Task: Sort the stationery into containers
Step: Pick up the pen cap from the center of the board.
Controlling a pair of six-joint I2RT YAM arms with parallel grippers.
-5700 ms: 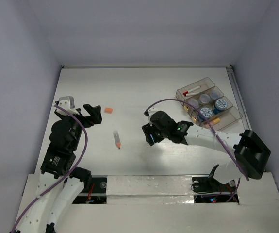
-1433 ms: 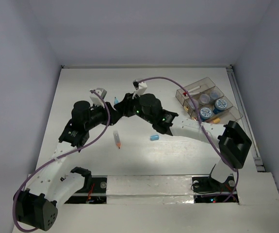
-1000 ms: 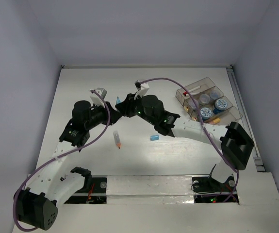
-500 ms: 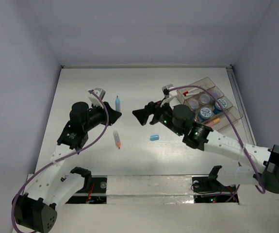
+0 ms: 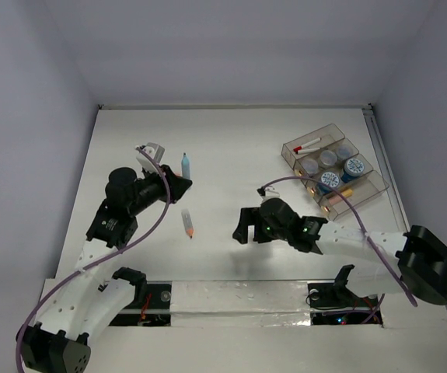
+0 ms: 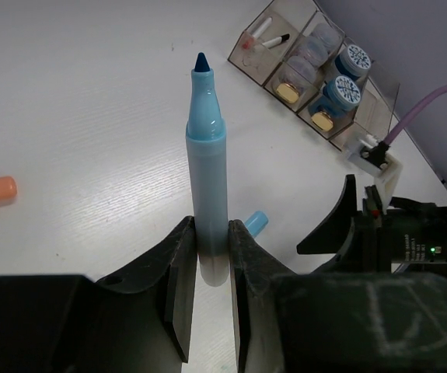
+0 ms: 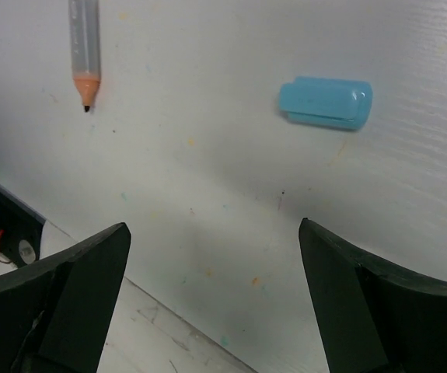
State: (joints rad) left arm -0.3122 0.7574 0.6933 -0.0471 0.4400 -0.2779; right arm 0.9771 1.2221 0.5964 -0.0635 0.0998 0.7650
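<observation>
Marker of light-blue plastic, uncapped (image 6: 207, 179), clenched by left gripper (image 6: 211, 233).
Right gripper (image 7: 215, 249) is spread wide, nothing gripped; short light-blue cylindrical cap (image 7: 326, 102) is seen at its 1 o'clock.

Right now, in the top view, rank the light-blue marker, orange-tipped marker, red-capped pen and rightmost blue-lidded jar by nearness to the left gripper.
1. Light-blue marker: clamped in the left gripper.
2. Orange-tipped marker: on the table, just toward the bases.
3. Red-capped pen: far compartment of the tray, right.
4. Rightmost blue-lidded jar: in the tray, farthest right.
</observation>
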